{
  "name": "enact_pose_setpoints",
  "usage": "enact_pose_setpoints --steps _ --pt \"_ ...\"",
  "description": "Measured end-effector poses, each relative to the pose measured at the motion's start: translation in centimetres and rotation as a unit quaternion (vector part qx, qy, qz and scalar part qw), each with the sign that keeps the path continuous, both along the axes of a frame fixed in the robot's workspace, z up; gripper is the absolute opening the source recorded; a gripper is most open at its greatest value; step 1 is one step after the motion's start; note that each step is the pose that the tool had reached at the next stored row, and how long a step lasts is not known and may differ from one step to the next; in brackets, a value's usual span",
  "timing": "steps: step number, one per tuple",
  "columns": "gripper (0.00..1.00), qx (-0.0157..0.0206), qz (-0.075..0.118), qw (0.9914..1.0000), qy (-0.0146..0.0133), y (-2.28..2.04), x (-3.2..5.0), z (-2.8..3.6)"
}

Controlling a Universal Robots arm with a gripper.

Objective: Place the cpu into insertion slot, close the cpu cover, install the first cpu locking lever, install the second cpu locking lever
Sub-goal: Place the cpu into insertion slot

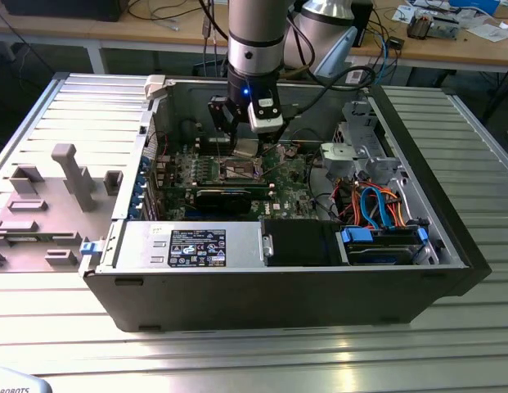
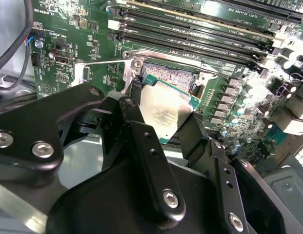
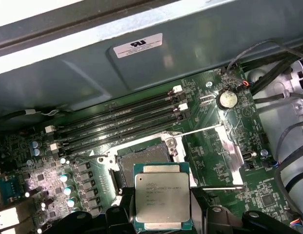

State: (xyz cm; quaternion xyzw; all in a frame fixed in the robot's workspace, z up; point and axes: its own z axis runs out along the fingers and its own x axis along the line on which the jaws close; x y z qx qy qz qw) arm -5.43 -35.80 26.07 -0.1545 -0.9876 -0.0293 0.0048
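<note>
My gripper (image 1: 246, 141) hangs inside the open computer case, shut on the cpu (image 1: 245, 149), a flat square chip with a silver top. In both wrist views the cpu (image 3: 162, 196) (image 2: 164, 113) sits between the black fingers (image 3: 121, 215) (image 2: 132, 113), held just above the green motherboard. The insertion slot (image 3: 141, 160) (image 2: 171, 77) lies open directly beneath and slightly beyond the chip, its contact field partly covered by it. The cpu cover (image 3: 228, 148) stands swung open beside the socket. Two thin wire locking levers (image 3: 202, 130) (image 3: 218, 187) are raised along the cover's sides.
Long black memory slots (image 3: 117, 124) run beside the socket, near the case wall (image 3: 141, 73). A long black card (image 1: 229, 199) lies in front of the socket. Orange and blue cables (image 1: 376, 205) fill the exterior view's right. Grey fixtures (image 1: 65, 176) stand outside the case.
</note>
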Motion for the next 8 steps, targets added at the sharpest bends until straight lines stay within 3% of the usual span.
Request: enact_pose_setpoints --steps 8 --pt "0.54 -0.0005 -0.024 0.99972 0.0000 0.00 0.00 -0.08"
